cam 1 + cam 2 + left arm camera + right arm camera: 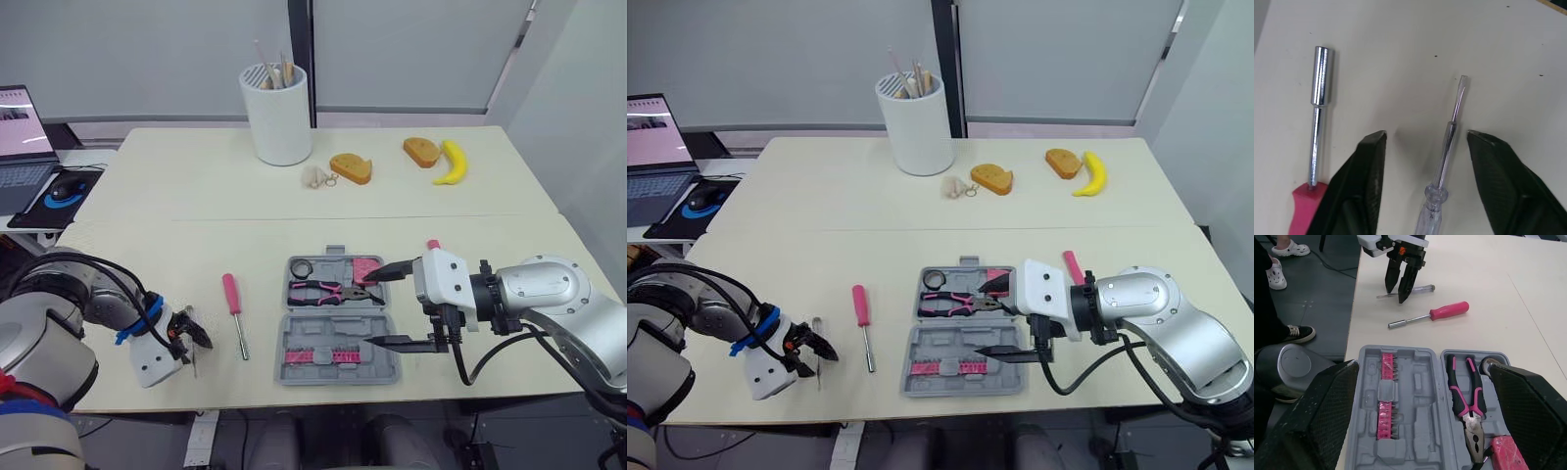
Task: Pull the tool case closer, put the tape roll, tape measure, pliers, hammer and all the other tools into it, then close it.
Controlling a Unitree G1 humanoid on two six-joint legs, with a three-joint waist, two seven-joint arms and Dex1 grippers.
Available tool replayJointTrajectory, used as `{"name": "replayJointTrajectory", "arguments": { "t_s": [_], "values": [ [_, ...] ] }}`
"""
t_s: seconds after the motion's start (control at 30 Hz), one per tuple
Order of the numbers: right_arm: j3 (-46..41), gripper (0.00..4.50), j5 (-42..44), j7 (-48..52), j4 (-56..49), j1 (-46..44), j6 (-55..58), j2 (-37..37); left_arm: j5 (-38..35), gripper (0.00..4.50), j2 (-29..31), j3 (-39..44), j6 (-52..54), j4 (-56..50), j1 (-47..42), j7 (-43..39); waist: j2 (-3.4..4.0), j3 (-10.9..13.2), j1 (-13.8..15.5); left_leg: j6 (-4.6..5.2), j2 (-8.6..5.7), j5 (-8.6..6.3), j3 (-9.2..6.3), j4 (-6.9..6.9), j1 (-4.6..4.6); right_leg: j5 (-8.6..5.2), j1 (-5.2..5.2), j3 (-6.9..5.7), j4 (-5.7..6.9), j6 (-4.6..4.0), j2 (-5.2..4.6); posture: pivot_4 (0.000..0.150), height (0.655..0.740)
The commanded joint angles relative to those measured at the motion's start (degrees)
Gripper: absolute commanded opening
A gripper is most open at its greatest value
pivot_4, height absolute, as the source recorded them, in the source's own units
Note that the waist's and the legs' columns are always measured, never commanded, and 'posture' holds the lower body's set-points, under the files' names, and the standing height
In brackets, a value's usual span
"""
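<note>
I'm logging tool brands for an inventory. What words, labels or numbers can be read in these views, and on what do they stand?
No text here can be read.
Laptop screen: a page is showing, its writing too small to read.
Tool case, pliers, pink driver, clear screwdriver: no print or brand shows.
Cup: plain white, no label on the side that shows.

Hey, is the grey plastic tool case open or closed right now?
Open. The grey plastic tool case lies with both halves spread flat, pink-handled pliers in one half, pink bit strips in the other.
</note>
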Motion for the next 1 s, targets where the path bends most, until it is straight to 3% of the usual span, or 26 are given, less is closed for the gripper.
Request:
{"name": "replayJointTrajectory", "arguments": {
  "t_s": [0.03,0.63,0.73,0.93,1.0],
  "values": [
    [-0.6,4.50,0.6,0.3,-0.7,-1.0,-0.8,-0.2,0.9,2.93,2.9,-0.1,0.2,-1.6,-1.4,1.0,-0.17,0.1,0.0,0.00,0.00,0.00,0.00,0.00,0.00,0.00,0.00,0.00,0.00,0.00,0.00,0.150,0.7400],
    [-0.2,4.50,0.5,1.4,-0.9,-1.2,-0.7,-0.6,12.9,2.93,-1.6,-8.5,9.9,-1.9,-4.5,17.7,-0.39,0.1,0.1,0.00,-0.03,0.00,-0.05,0.09,-0.06,0.00,-0.02,-0.04,0.08,0.00,-0.04,0.150,0.7400],
    [-0.4,4.50,0.7,1.3,-1.3,-1.1,-0.3,-0.7,14.8,2.35,-2.1,-10.7,11.1,-1.3,-4.4,20.6,-0.26,0.1,0.2,0.00,-0.10,0.00,-0.01,0.10,0.05,0.00,0.03,0.00,0.15,0.01,-0.04,0.150,0.7400],
    [-0.7,4.50,1.1,1.0,-1.8,-0.9,0.0,-1.1,16.6,0.44,-2.5,-13.6,12.7,0.1,-4.4,25.2,0.00,-0.1,0.2,0.00,-0.12,0.00,0.03,0.07,0.22,-0.03,0.16,0.05,0.20,0.06,-0.05,0.150,0.7400],
    [-0.7,4.50,1.4,0.8,-2.1,-0.8,0.2,-1.1,15.5,0.10,-1.3,-13.0,10.8,-0.1,-4.9,26.0,0.00,-0.1,0.3,0.00,-0.12,0.00,0.03,0.08,0.23,-0.04,0.17,0.04,0.21,0.06,-0.05,0.150,0.7400]
  ]
}}
